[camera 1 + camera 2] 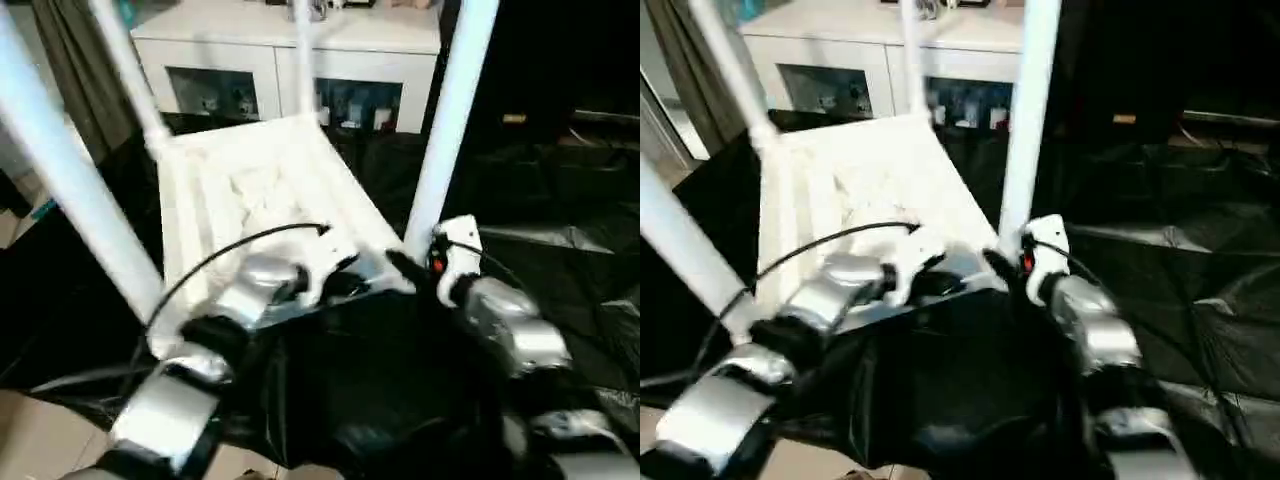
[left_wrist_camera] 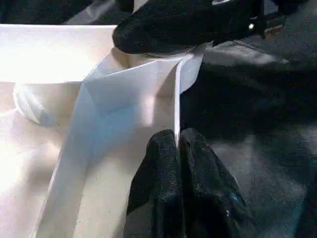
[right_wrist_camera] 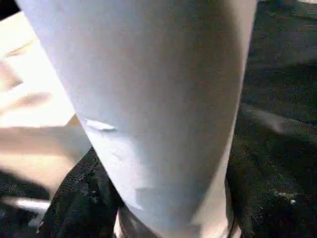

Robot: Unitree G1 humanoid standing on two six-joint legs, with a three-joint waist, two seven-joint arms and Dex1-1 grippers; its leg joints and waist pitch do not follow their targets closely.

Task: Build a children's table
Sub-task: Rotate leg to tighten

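My left end effector (image 2: 177, 144) is clamped on the thin rim of the upturned table (image 1: 250, 190), which lies on black sheeting (image 1: 560, 250). My right end effector (image 1: 405, 268) sits at the near leg (image 1: 445, 130), its fingers partly open around it. Three legs run off the frame's top, the near left one off its left side.

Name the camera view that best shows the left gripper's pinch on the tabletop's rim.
Left wrist view: the left gripper is shut on the tabletop rim. Both eye views show it from behind. The right wrist view shows a leg.
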